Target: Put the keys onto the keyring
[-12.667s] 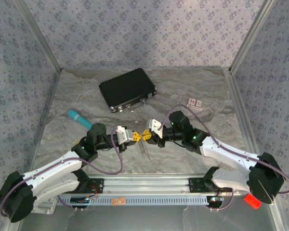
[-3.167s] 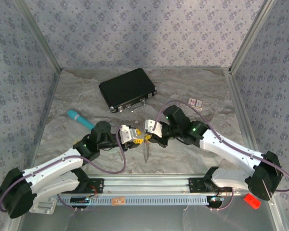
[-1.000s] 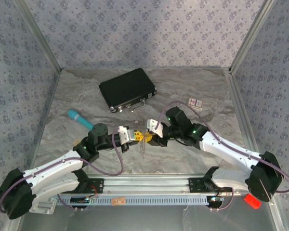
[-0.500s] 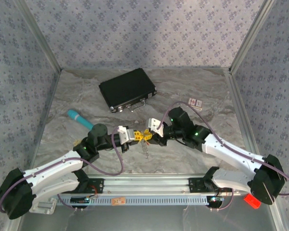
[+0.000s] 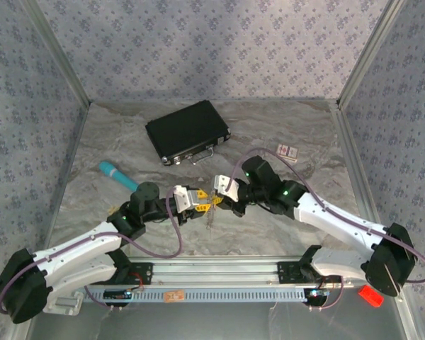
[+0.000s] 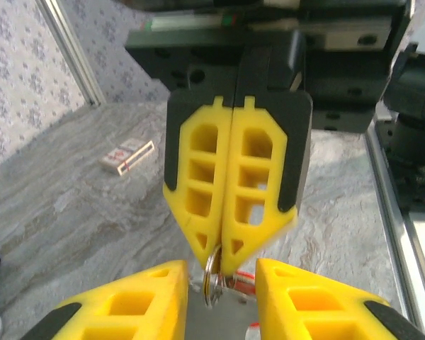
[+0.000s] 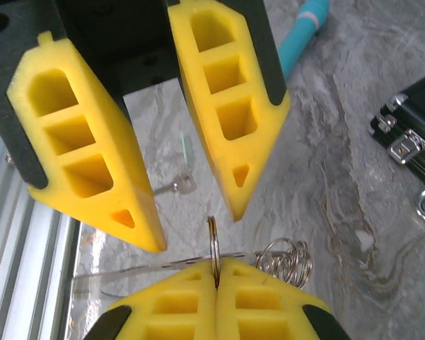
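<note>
With the right jaws shut on the keyring point(image 7: 213, 244), held edge-up over the desk point(image 7: 326, 177), and the left jaws parted and empty just beside it, threading seemed underway, next calling for closing the left jaws on the keyring; the black case point(image 5: 188, 132) sat closed, contents hidden.

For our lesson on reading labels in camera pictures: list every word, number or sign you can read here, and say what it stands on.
No text here can be read outright.
Small box: red and pale print, too blurred to read.
Orange tag on the front rail: marks too small to read.
Black case: no lettering seen.
</note>
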Robot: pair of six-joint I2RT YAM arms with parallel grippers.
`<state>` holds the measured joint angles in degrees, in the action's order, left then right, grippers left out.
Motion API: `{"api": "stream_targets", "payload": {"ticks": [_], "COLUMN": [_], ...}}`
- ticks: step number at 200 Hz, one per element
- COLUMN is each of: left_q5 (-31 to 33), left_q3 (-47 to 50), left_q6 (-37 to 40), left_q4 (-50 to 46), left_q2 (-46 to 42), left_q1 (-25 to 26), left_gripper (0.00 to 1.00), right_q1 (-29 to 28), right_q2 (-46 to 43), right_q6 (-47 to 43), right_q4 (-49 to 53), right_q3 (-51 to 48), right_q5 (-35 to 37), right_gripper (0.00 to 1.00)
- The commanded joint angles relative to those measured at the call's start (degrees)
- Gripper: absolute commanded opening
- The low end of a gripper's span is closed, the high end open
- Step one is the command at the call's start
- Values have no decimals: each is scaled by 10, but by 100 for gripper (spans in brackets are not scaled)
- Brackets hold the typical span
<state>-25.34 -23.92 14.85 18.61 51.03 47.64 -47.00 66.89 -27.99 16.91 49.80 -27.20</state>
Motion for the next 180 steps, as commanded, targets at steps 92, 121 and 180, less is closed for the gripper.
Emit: {"api": "stream_targets", "payload": {"ticks": [92, 121, 180], "left_q5": [-7, -16, -44], "left_q3": [-44, -44, -14], "left_q6": [19, 21, 9], "left_q4": [-58, -58, 8], "left_q2": [25, 22, 10], "left_q1": [1, 1, 2], "left_gripper": [15, 2, 0], "right_q1": [-55, -52, 4], "right_q2": [44, 33, -43], "right_q6": [-77, -64, 28], "right_q4": [122, 105, -36], "right_q3": [103, 87, -26], "right_q5": [69, 62, -25], "right_gripper": [0, 8, 30]}}
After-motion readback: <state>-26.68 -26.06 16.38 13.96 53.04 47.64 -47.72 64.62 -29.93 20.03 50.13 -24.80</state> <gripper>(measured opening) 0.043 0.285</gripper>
